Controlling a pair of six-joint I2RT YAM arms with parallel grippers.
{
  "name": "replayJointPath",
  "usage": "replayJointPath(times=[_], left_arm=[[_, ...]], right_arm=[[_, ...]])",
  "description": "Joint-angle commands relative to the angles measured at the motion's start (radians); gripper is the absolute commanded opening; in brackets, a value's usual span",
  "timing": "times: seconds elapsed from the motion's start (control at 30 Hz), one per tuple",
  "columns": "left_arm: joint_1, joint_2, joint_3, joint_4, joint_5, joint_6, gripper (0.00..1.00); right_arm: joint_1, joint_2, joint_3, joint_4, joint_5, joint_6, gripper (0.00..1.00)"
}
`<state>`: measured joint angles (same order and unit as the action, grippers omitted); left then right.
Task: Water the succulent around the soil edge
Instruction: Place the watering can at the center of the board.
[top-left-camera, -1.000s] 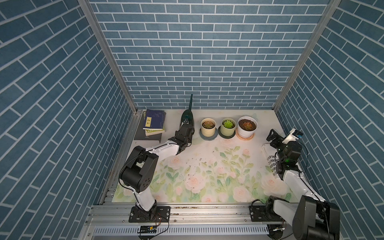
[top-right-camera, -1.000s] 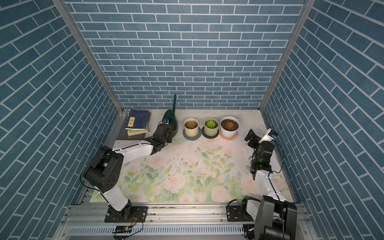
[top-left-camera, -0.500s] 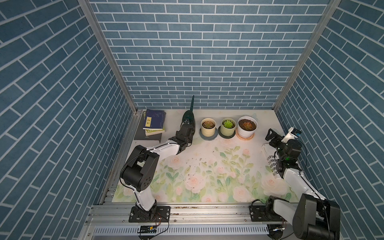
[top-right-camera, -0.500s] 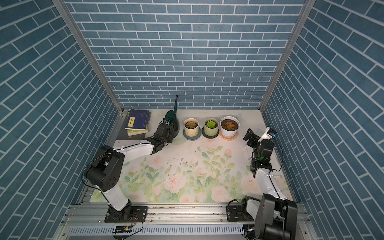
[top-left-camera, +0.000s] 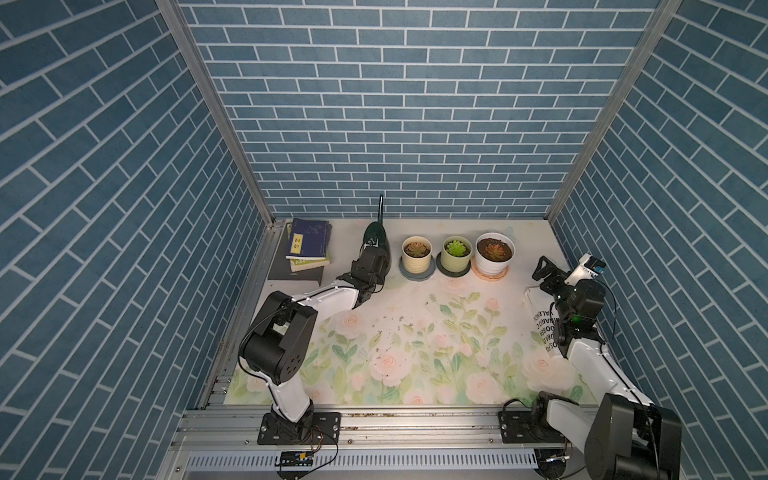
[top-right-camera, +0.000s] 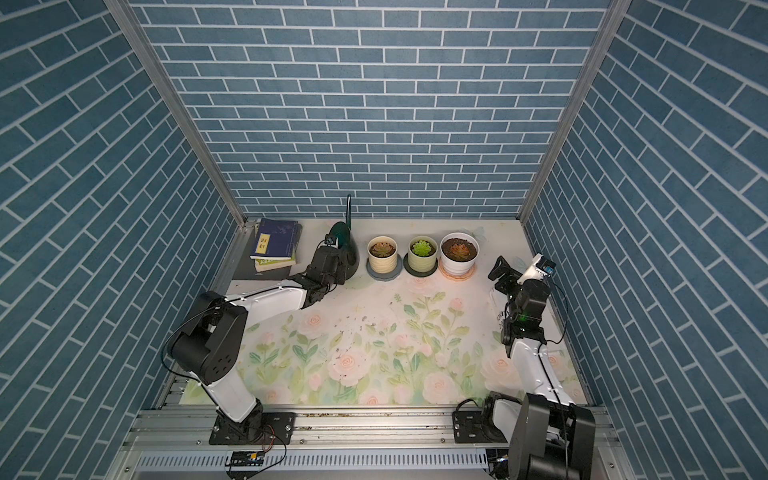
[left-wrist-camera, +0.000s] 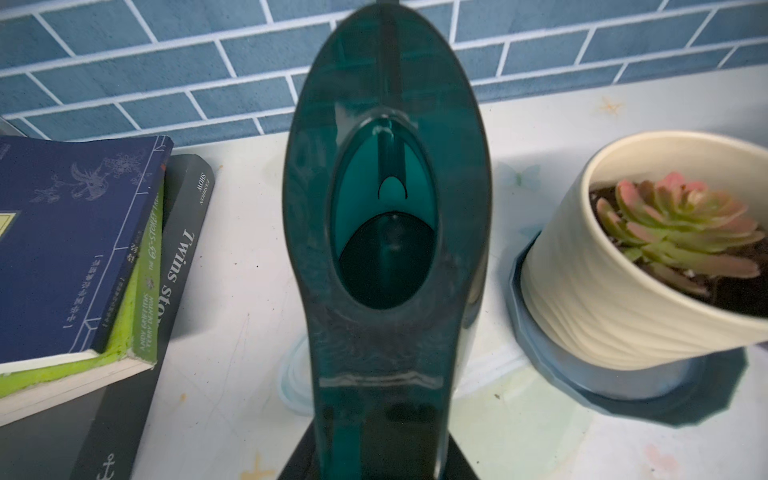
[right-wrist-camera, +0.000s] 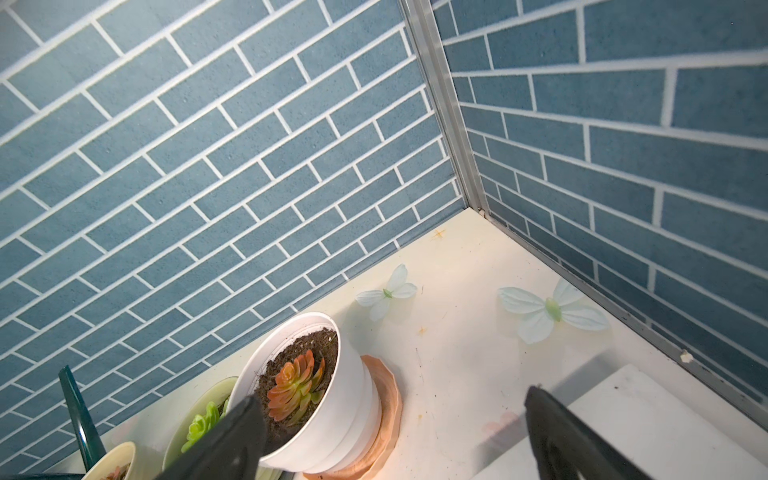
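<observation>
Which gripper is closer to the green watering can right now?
Left. The left gripper is right at the watering can, by its handle; the right gripper hangs open beyond the white pot.

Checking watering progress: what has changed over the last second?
The right gripper stayed nearly still near the white pot, jaws open. The left gripper stays at the watering can; its grip is unclear. The can's spout has dipped slightly; the pots and books have not moved.
</observation>
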<state>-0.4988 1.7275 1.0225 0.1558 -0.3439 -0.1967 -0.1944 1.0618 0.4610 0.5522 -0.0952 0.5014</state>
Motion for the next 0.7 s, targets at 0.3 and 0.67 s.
replayJointPath(times=[0.3, 0.67], left_arm=[[0.006, -0.132, -0.054, 0.046, -0.014, 0.028, 0.5], [0.015, -0.383, -0.217, 0.223, -0.071, 0.168, 0.77]], right_arm=[[0.006, -0.024, -0.007, 0.001, 0.038, 0.003, 0.99], [0.004, -0.015, -0.009, 0.017, 0.056, 0.007, 0.99]])
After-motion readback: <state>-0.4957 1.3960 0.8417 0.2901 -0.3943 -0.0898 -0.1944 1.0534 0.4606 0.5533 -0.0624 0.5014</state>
